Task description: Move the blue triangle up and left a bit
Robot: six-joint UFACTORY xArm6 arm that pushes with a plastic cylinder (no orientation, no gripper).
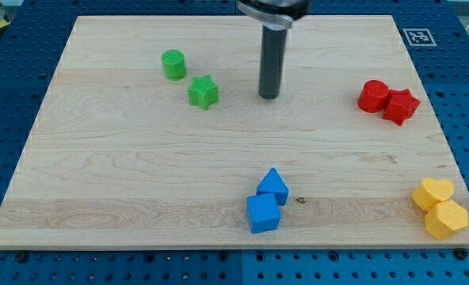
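The blue triangle lies near the view's bottom centre of the wooden board, touching a blue cube just below and left of it. My tip rests on the board in the upper middle, well above the blue triangle and apart from it. The tip is to the right of the green star.
A green cylinder sits up and left of the green star. A red cylinder and red star touch at the right. A yellow heart and yellow hexagon sit at the bottom right corner.
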